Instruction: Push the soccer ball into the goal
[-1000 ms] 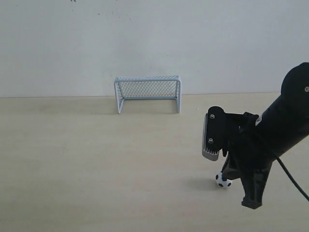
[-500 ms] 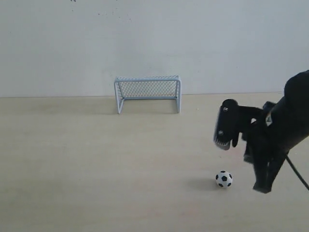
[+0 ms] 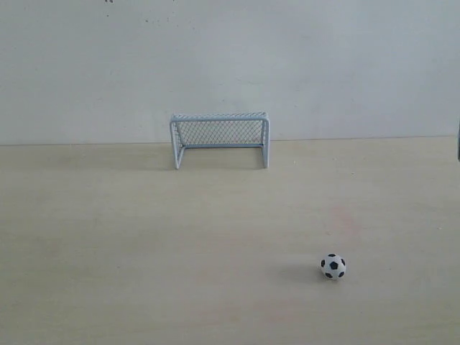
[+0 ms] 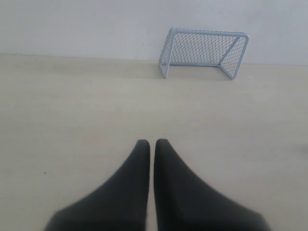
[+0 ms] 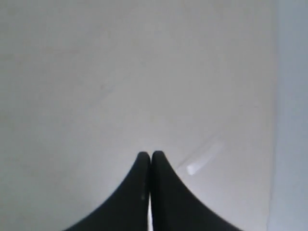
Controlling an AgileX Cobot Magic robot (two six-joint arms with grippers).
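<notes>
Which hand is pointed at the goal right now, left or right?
The left hand: the goal sits ahead of it in its wrist view. The right hand faces only a blank pale surface.
</notes>
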